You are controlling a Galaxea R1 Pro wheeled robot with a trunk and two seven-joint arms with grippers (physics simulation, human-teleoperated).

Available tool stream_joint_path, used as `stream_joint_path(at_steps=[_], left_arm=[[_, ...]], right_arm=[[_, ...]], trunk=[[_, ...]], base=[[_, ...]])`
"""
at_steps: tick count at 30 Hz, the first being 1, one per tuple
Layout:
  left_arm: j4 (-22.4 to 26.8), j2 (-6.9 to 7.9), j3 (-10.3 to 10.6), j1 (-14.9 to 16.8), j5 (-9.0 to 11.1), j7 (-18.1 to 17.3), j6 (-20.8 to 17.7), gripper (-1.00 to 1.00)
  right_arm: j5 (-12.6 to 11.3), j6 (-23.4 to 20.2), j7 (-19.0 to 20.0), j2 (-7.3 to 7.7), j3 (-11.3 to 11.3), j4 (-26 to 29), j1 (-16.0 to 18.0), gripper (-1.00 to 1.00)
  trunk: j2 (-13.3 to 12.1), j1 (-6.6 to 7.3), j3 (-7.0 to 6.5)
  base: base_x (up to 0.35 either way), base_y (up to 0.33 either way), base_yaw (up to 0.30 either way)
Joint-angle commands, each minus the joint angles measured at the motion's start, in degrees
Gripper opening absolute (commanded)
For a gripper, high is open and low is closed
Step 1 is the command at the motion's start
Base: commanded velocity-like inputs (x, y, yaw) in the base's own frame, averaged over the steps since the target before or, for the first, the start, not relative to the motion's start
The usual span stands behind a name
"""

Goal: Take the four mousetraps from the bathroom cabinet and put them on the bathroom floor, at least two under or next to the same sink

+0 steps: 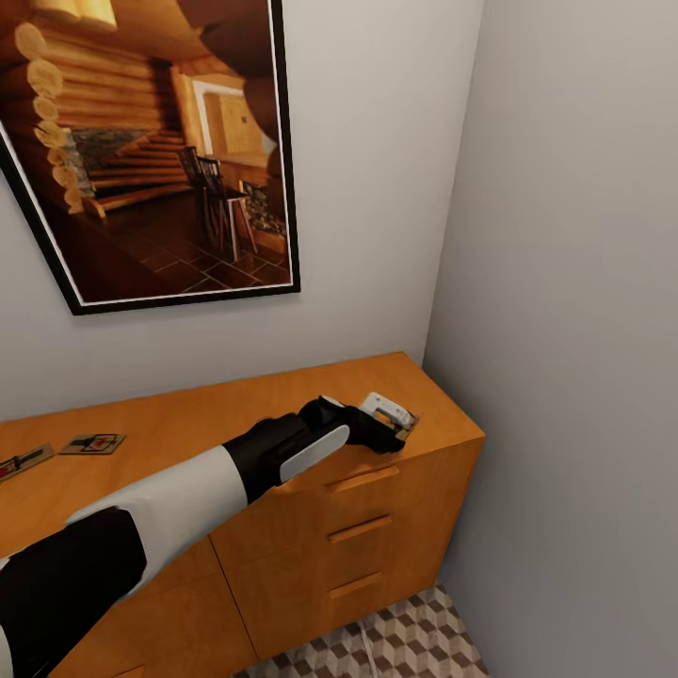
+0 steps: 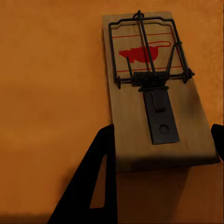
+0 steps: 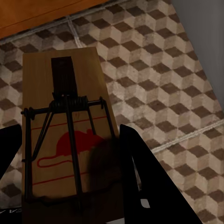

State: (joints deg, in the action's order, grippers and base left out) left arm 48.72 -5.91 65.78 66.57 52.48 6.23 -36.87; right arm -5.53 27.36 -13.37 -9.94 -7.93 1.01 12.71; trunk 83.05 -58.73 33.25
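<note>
Gripping mousetraps [image 2: 154, 98], both grippers' [image 3: 70, 182] fingertips cropped.

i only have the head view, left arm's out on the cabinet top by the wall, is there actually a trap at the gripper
Observer: Yes. The left wrist view shows a mousetrap lying flat on the cabinet top, its near end between the left gripper fingers.
Operator: closed on it yet
Observer: Cannot tell. One finger sits against the board's edge, and the other finger is cut off at the frame edge.
Operator: and the right arm, i can't see it
Observer: The right gripper is shut on another mousetrap, held above the bathroom floor.
Operator: near the cabinet?
Observer: Yes, the cabinet's orange-brown edge meets the tiles just beyond the trap.
</note>
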Motion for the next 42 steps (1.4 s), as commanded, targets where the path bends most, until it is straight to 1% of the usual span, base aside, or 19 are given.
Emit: stream_joint_path(at_steps=[1,2,5,7,9,11,12,16,17,18,20,22,26,42], left_arm=[[1.3,0.10,-0.7,0.1,0.4,0.5,-0.6,-1.00],[1.7,0.12,-1.2,0.1,0.4,0.5,-0.8,-1.00],[4.2,0.18,-5.8,0.1,0.2,0.5,-3.0,-1.00],[6.1,0.22,-8.1,0.1,0.0,0.6,-5.6,-1.00],[8.2,0.50,-9.3,0.1,-0.2,0.6,-7.6,-1.00],[9.4,0.95,-10.0,0.1,-0.4,0.7,-8.3,-1.00],[10.5,1.26,-10.8,0.1,-0.6,0.7,-8.7,-1.00],[13.0,2.14,-12.7,0.0,-0.9,0.7,-9.1,-1.00],[13.3,2.32,-12.9,0.0,-0.9,0.7,-9.2,-1.00],[14.3,3.02,-13.5,0.0,-0.9,0.7,-10.2,-1.00],[16.3,3.98,-14.5,0.0,-1.0,0.7,-13.2,-1.00],[17.4,4.57,-15.7,0.0,-1.0,0.7,-15.5,-1.00],[18.0,4.95,-16.5,0.0,-1.0,0.7,-16.9,-1.00],[18.0,5.18,-16.6,0.1,-1.0,0.7,-17.2,-1.00]], right_arm=[[-0.7,0.2,-0.1,-0.01,-0.5,0.0,0.0,-1.00],[-0.7,0.2,-0.1,0.00,-0.5,0.0,0.0,-1.00],[-0.7,0.2,-0.1,0.00,-0.5,0.0,0.0,-1.00],[-0.7,0.2,-0.1,0.00,-0.5,0.0,0.0,-1.00],[-0.7,0.2,-0.1,0.00,-0.5,0.0,0.0,-1.00],[-0.7,0.2,-0.1,-0.02,-0.5,0.0,0.0,-1.00],[-0.7,0.2,-0.1,-0.05,-0.5,0.0,0.0,-1.00],[-0.7,0.2,-0.1,-0.06,-0.5,0.0,0.0,-1.00],[-0.7,0.2,-0.1,-0.06,-0.5,0.0,0.0,-1.00],[-0.7,0.2,-0.1,-0.06,-0.5,0.0,0.0,-1.00],[-0.7,0.2,-0.1,-0.06,-0.5,0.0,0.0,-1.00],[-0.7,0.2,-0.1,-0.06,-0.5,0.0,0.0,-1.00],[-0.7,0.2,-0.1,-0.06,-0.5,0.0,0.0,-1.00],[-0.7,0.2,-0.1,-0.06,-0.5,0.0,0.0,-1.00]], trunk=[[0.0,0.00,0.06],[0.0,0.00,0.06],[0.0,0.00,0.06],[0.0,0.00,0.06],[0.0,0.00,0.06],[0.0,0.00,0.06],[0.0,0.00,0.06],[0.0,0.00,0.06],[0.0,0.00,0.06],[0.0,0.00,0.06],[0.0,0.00,0.06],[0.0,0.00,0.06],[0.0,0.00,0.06],[0.0,0.00,0.06]], base=[[0.000,0.000,0.000],[0.000,0.000,0.000],[0.000,0.000,0.000],[0.000,0.000,0.000],[0.000,0.000,0.000],[0.000,0.000,0.000],[0.000,0.000,0.000],[0.000,0.000,0.000],[0.000,0.000,0.000],[0.000,0.000,0.000],[0.000,0.000,0.000],[0.000,0.000,0.000],[-0.148,0.000,0.000],[-0.323,0.000,0.000]])
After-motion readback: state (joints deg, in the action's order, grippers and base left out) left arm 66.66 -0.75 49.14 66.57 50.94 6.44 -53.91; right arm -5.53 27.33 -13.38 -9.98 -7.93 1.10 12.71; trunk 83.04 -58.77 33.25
